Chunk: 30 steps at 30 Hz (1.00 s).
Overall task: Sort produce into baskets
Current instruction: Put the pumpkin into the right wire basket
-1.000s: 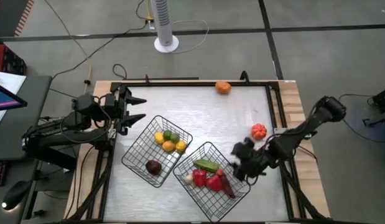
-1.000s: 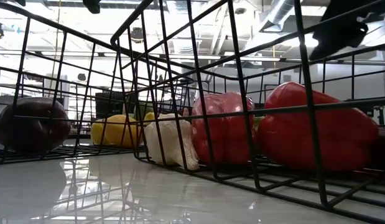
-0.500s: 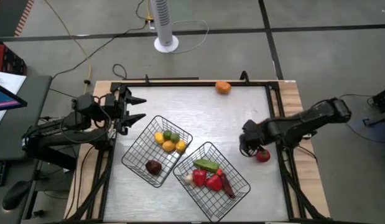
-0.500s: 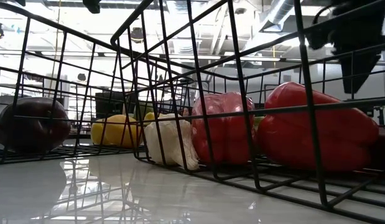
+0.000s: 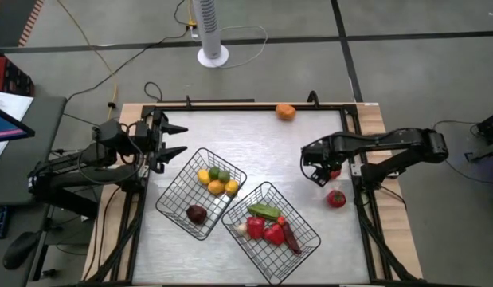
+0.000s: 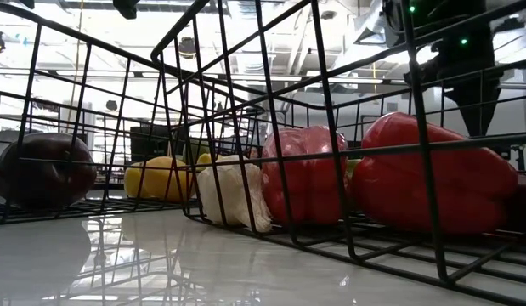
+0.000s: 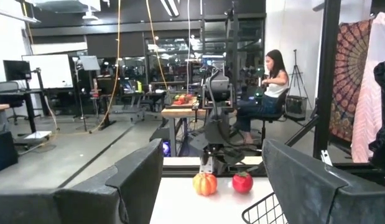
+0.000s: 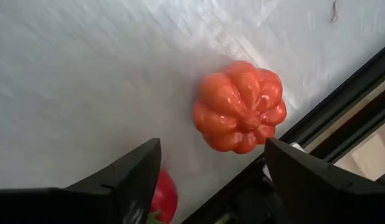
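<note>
Two black wire baskets sit mid-table. The left basket (image 5: pixel 176 206) holds yellow, green, orange and dark purple pieces. The right basket (image 5: pixel 308 239) holds green, red, white and dark red pieces. An orange-red ribbed pumpkin (image 8: pixel 240 106) lies on the table near the right edge, a red tomato (image 5: pixel 336 198) lies nearer the front, and an orange fruit (image 5: pixel 286 112) lies at the far edge. My right gripper (image 8: pixel 212 149) is open and empty above the table, just beside the pumpkin (image 5: pixel 335 170). My left gripper (image 5: pixel 185 139) is open and empty at the far left, beside the left basket.
A black frame rail (image 5: pixel 354 143) runs along the table's right edge, close behind the pumpkin. In the left wrist view a person (image 7: pixel 270 93) sits at a desk in the room beyond the table. Bare table lies between the baskets and the far edge.
My right gripper has gone from beside the right basket toward the table's far edge and now hangs by the pumpkin; its arm has swung round. The red tomato, covered by the arm a second ago, now shows on the table.
</note>
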Tool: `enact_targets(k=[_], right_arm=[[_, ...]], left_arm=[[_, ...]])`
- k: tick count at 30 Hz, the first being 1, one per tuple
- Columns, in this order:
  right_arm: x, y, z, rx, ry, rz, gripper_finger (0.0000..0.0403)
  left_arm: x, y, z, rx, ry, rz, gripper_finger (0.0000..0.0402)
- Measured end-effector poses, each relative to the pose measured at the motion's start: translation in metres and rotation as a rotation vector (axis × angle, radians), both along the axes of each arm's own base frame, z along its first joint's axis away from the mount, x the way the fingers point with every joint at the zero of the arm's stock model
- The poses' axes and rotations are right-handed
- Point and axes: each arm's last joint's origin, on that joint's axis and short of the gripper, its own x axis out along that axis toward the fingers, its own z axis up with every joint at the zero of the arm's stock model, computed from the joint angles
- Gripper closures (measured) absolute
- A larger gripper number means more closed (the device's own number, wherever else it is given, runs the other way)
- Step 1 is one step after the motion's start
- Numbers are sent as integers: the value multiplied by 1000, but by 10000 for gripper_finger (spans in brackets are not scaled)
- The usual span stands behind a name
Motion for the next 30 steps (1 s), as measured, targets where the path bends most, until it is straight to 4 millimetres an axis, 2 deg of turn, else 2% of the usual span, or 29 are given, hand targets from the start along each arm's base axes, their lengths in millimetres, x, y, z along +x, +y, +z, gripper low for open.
enact_targets(k=[9,17,24,30], right_arm=[[3,-12,-7,4,44,-53,8],[11,-32,-36,57,221,-41,12],[15,-51,-53,124,290,-61,13],[17,-58,-65,239,325,-100,13]], left_arm=[[0,0,0,-7,1,1,140],[0,0,0,-4,2,2,140],[0,0,0,0,3,3,140],[0,0,0,0,3,3,140]])
